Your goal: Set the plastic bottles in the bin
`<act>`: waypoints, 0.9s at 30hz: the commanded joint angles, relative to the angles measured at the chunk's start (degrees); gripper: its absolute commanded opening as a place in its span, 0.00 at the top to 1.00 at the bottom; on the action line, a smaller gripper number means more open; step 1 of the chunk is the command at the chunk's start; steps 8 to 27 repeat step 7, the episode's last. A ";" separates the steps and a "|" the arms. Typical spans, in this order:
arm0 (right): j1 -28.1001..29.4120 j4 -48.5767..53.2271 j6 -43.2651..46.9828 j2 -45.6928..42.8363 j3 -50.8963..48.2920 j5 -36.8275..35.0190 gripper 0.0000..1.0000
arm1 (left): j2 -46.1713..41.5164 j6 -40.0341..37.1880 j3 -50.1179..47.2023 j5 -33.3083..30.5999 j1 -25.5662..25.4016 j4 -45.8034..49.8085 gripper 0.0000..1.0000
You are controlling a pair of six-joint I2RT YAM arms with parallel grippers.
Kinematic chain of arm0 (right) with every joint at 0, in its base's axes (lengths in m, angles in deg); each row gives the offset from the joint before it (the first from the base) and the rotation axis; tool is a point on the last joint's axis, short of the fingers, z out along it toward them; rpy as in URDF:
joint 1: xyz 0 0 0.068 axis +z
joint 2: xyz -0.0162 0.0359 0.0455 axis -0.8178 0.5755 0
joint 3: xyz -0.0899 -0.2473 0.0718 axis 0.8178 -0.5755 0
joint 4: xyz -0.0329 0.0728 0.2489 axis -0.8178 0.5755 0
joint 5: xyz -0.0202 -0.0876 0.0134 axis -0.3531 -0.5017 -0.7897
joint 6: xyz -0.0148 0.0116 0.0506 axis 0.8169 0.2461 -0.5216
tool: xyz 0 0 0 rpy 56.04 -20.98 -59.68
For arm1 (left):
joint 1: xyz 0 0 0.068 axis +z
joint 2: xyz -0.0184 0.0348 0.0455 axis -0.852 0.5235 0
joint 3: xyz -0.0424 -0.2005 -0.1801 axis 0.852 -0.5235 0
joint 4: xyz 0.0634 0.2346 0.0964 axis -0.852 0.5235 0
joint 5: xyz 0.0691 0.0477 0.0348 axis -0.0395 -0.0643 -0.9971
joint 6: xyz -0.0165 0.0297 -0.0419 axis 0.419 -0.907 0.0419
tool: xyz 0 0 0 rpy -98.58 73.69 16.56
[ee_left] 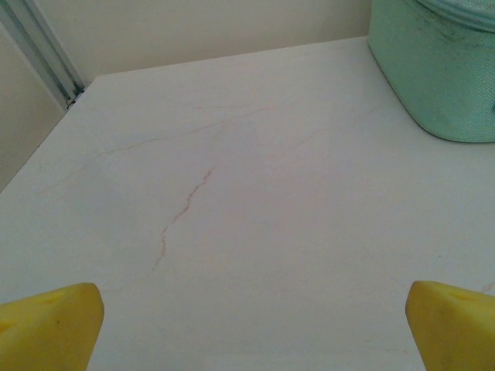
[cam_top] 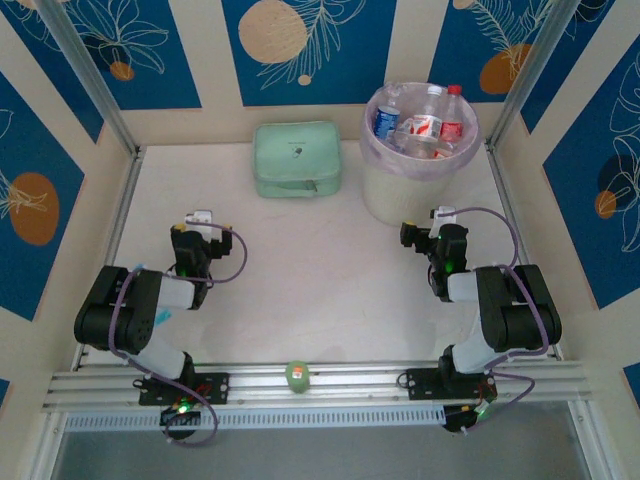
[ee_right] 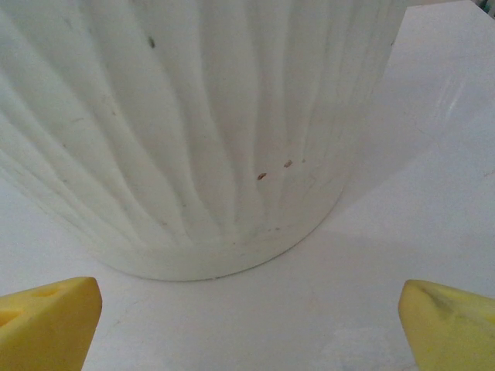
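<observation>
Nearest to me, a small green roundish thing (cam_top: 297, 376) is sitting on the metal rail (cam_top: 380, 379) between the two arm bases. Beyond it, the left gripper (ee_left: 247, 332) is hovering with its yellow fingertips (ee_left: 54, 328) spread wide and nothing between them. It is pointing over bare surface (ee_left: 232, 193), and the mint green case (cam_top: 297, 158) is lying further ahead. The right gripper (ee_right: 247, 328) is also standing wide and carrying nothing. The bin (ee_right: 201, 131) is rising straight ahead of it, just beyond its fingertips, so the right arm is the nearer one. Farthest, the plastic bottles (cam_top: 425, 125) that I am seeing are all resting inside the bin, mostly leaning with caps upward. I am judging that the task is almost or fully done.
</observation>
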 commanded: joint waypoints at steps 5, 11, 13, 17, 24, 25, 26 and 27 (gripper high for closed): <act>-0.21 -0.41 -0.69 0.14 1.49 -0.25 0.01 | 0.48 0.87 -0.47 1.01 0.65 -1.82 0.00; -0.09 -0.58 -0.58 -0.03 1.31 -0.35 0.01 | 0.46 0.87 -0.52 1.01 0.65 -1.82 0.00; -0.09 -0.58 -0.58 -0.03 1.31 -0.35 0.01 | 0.46 0.87 -0.52 1.01 0.65 -1.82 0.00; -0.09 -0.58 -0.58 -0.03 1.31 -0.35 0.01 | 0.46 0.87 -0.52 1.01 0.65 -1.82 0.00; -0.09 -0.58 -0.58 -0.03 1.31 -0.35 0.01 | 0.46 0.87 -0.52 1.01 0.65 -1.82 0.00; -0.09 -0.58 -0.58 -0.03 1.31 -0.35 0.01 | 0.46 0.87 -0.52 1.01 0.65 -1.82 0.00; -0.09 -0.58 -0.58 -0.03 1.31 -0.35 0.01 | 0.46 0.87 -0.52 1.01 0.65 -1.82 0.00; -0.09 -0.58 -0.58 -0.03 1.31 -0.35 0.01 | 0.46 0.87 -0.52 1.01 0.65 -1.82 0.00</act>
